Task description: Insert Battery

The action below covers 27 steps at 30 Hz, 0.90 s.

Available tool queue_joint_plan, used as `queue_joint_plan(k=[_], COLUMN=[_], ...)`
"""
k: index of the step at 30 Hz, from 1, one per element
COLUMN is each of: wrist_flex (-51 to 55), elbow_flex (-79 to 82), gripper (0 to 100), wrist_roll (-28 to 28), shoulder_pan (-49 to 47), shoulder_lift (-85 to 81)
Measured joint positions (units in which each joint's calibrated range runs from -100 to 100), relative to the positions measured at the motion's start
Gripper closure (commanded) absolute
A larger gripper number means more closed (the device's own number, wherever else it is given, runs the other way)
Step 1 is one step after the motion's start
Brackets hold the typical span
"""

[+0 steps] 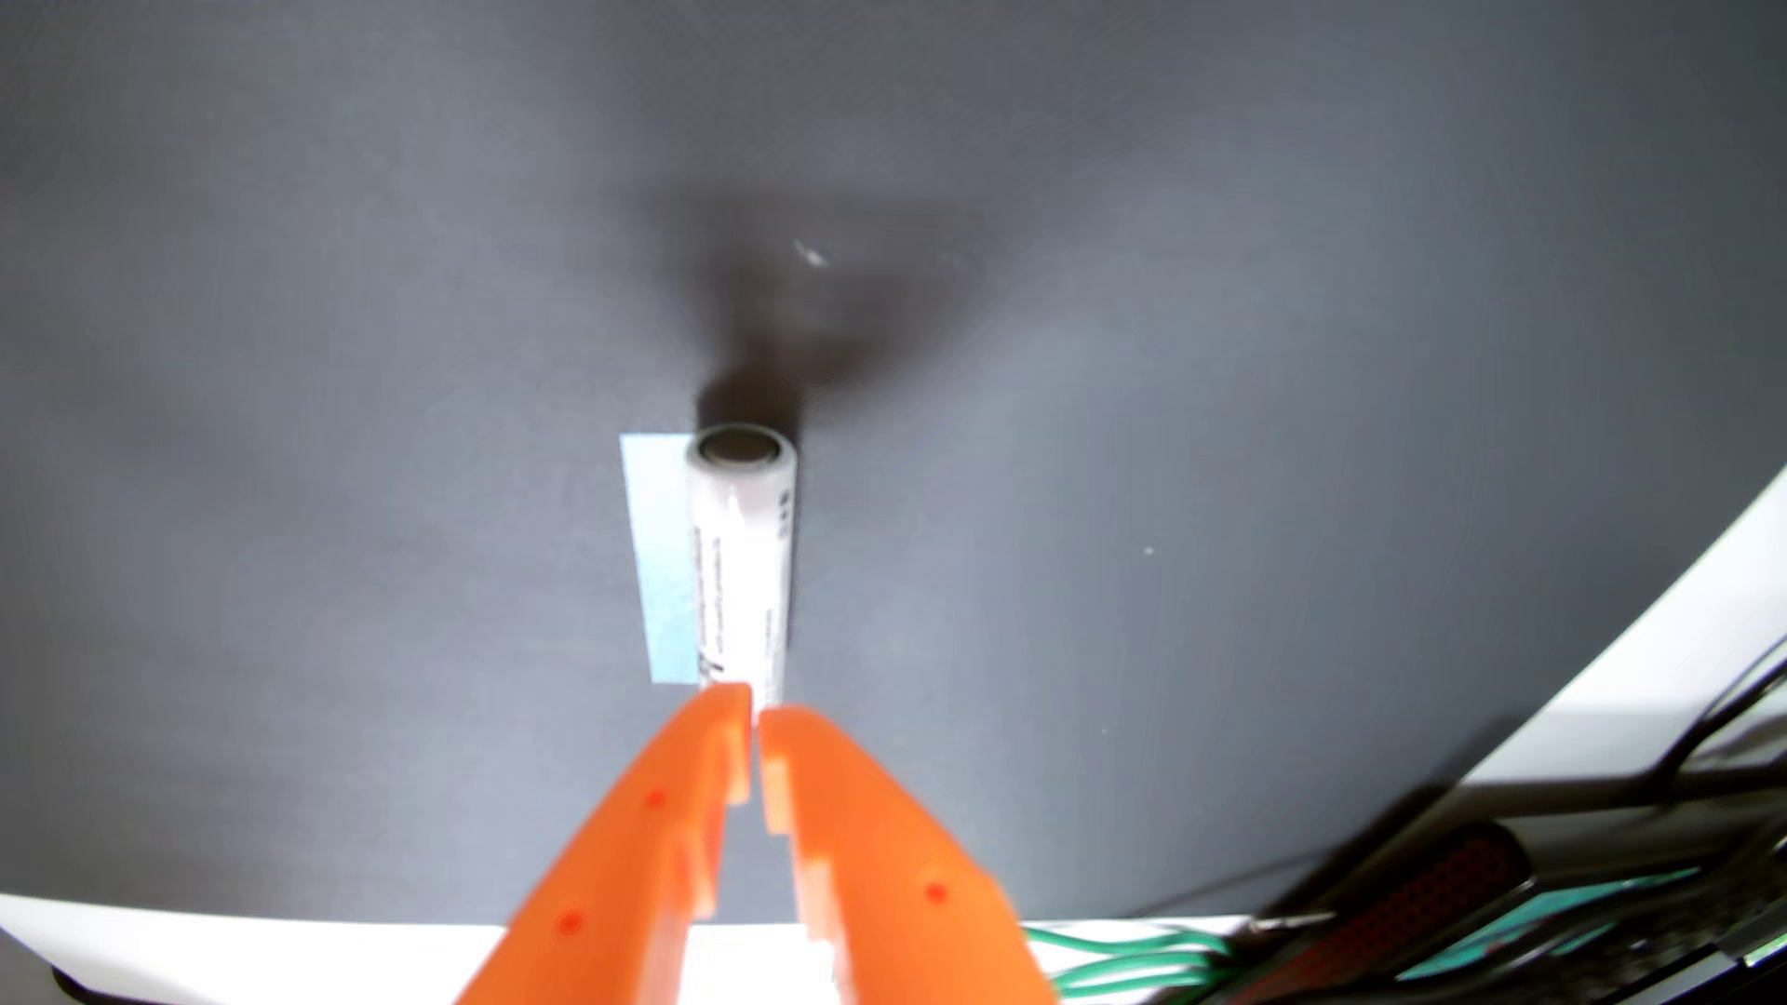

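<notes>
Battery (743, 565): white cylindrical cell, printed lettering along its side, dark flat end cap facing away, lying lengthwise directly ahead of the gripper (755, 710) fingertips, near end just beyond them

The battery (743, 560) has a smooth, shiny white wrap with small dark print, and a dull grey metal cap at its far end; the gripper (755, 717) looks like bright orange plastic, smooth and a bit glossy; the mat (1257, 387) is dark grey and matt; the pale blue strip (659, 560) looks like flat paper or tape; the wires (1122, 957) have shiny green coats.
</notes>
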Motion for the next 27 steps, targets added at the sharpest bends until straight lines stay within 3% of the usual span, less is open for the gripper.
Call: queue_joint_plan(k=[27], wrist_flex=[-0.5], elbow_flex=[-1.27], gripper=[90], wrist_roll=[-2.04], shoulder_pan=[6.39], shoulder_lift=[0.0])
